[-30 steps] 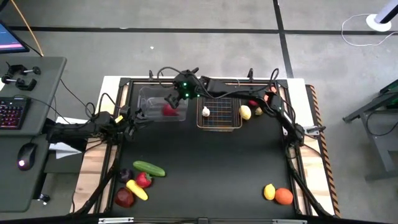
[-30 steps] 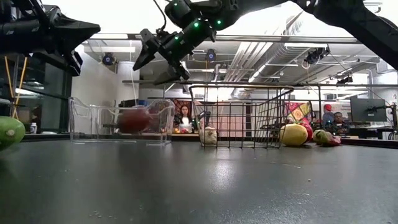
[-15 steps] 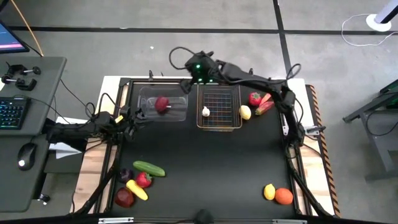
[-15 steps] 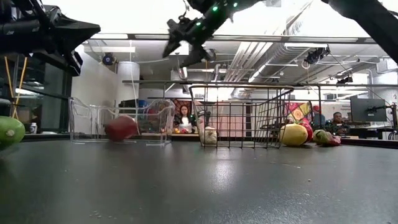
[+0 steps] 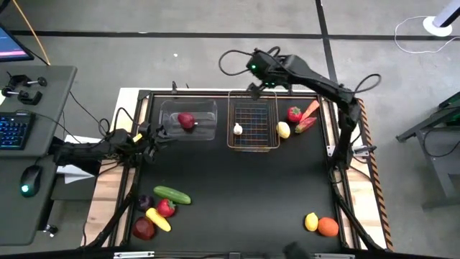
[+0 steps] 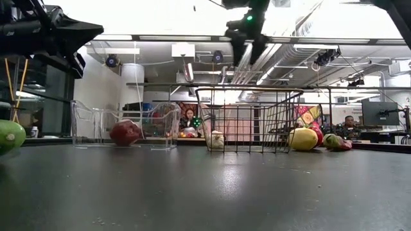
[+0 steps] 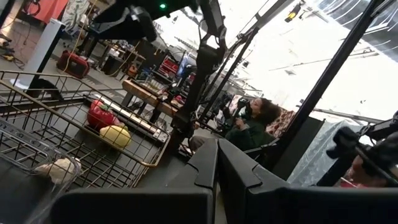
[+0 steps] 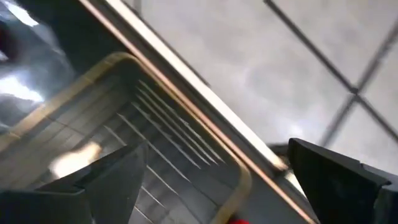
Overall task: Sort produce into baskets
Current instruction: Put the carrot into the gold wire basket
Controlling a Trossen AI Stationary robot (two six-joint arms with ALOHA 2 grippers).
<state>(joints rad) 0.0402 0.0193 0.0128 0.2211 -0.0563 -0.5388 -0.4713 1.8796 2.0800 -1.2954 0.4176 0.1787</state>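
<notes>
Red apple [image 5: 186,119] now rests in the clear bin [image 5: 205,131], upper left; right gripper [image 5: 256,88], jaws apart, has swung above the wire basket [image 5: 253,144]. Left gripper [image 5: 159,132] waits, jaws together (more produce remains on the counter [image 5: 244,194]).

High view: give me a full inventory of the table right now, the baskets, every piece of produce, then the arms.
Clear bin: one, far left of centre.
Apple: one, red, inside the clear bin.
Wire basket: one, copper, right of the bin.
Garlic: one, white, inside the wire basket.
Lemon: one, yellow, just right of the wire basket.
Red fruit and carrot: far right cluster.
Cucumber: one, green, near left.
Near-left cluster: red, yellow and purple pieces.
Lemon and orange: near right.
Left gripper: jaws shut, left of the bin.
Right gripper: jaws open, empty, above the wire basket's far edge.
</notes>
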